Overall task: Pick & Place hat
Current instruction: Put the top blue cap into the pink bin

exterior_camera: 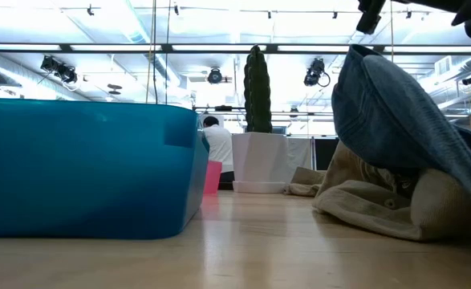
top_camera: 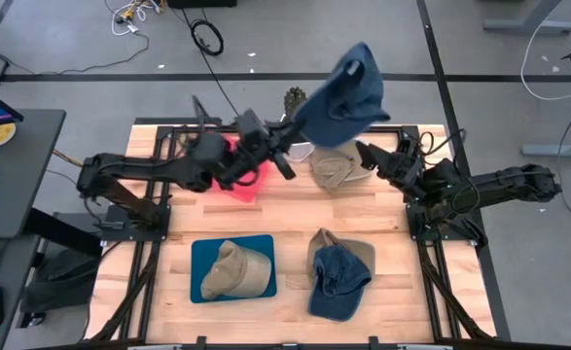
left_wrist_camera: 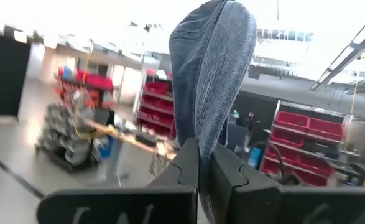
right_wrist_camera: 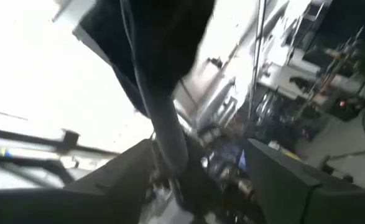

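The left gripper (left_wrist_camera: 199, 163) is clamped shut on the edge of a blue denim hat (top_camera: 343, 95), which rises above its fingertips and hangs well clear of the table (top_camera: 285, 209) — lifted, not yet placed. Just beyond it, on the far side of the hat, the right gripper (top_camera: 361, 151) stands with its jaws spread and nothing pinched; a dark fold of the hat passes between its fingers (right_wrist_camera: 281, 171) without being held.

Below the raised hat lies a tan hat (top_camera: 336, 165). Nearer the front edge, another tan hat (top_camera: 231, 269) sits in a blue bin (top_camera: 201, 255), and a second denim hat (top_camera: 339, 282) on a tan one.

So part of the sorting looks done — this hat remains to set down. The left arm reaches inward and up; the right stretches toward it, also raised.
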### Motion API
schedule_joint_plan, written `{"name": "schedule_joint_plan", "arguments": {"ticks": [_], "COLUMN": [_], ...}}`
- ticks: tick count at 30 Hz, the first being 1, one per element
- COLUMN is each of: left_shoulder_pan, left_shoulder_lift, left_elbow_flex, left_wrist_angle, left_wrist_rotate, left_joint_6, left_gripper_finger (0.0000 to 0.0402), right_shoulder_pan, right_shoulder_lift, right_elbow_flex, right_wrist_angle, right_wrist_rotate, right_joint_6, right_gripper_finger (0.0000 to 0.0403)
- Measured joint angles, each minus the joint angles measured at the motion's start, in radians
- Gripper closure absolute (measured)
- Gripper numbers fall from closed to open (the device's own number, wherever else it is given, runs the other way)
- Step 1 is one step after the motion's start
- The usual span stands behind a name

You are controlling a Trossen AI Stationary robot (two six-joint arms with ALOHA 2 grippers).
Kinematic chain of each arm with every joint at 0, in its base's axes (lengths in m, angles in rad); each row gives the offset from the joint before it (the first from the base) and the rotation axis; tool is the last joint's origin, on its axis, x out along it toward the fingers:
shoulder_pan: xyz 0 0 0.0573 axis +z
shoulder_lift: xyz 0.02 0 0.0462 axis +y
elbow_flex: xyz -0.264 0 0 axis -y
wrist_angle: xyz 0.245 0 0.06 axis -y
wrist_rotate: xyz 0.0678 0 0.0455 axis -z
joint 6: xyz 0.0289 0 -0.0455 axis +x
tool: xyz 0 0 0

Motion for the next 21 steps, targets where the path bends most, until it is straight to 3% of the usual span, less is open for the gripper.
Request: {"name": "schedule_joint_plan", "arguments": {"ticks": [4, 10, 17, 21], "left_shoulder_pan": [-0.01, -0.068, -0.167, -0.231], "left_shoulder_lift": [-0.067, -0.192, -0.317, -0.363], "left_elbow_flex": [0.0, 0.0, 0.0, 0.0], "left_wrist_angle": [-0.004, -0.112, -0.293, -0.393], "left_wrist_rotate": [-0.001, -0.004, -0.11, -0.21], "left_joint_6": [0.132, 0.402, 0.54, 0.542], "left_gripper_finger": [0.039, 0.039, 0.039, 0.039], "right_shoulder_pan": [0.0, 0.0, 0.0, 0.0], "right_shoulder_lift": [0.0, 0.0, -0.001, -0.001], "right_elbow_flex": [0.0, 0.0, 0.0, 0.0], "right_wrist_angle": [-0.045, -0.114, -0.186, -0.218], "right_wrist_rotate": [-0.052, -0.082, -0.09, -0.092], "right_joint_6": [0.013, 0.027, 0.042, 0.053], "right_gripper_finger": [0.0124, 0.0129, 0.0142, 0.0147]}}
